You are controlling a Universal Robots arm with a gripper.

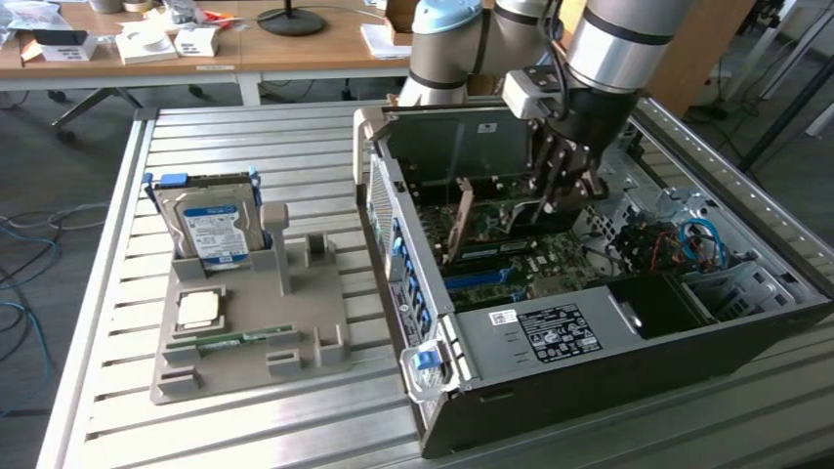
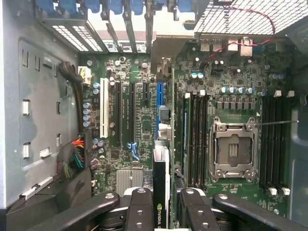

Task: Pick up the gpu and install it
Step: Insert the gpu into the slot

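Fingers of the gripper are clamped on the gpu, which is held edge-on so that it can be lined up with the blue slot. The card is positioned inside the open computer case, upper right of centre in the exterior view, over the motherboard.

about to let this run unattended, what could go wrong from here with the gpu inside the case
1. The gripper holds the gpu on edge above the motherboard. If the card is off line with the blue slot, its connector may jam or scrape the board.
2. The memory slots lie close beside the card, so a sideways drift could knock them.
3. Its far end might catch the rear slot covers.
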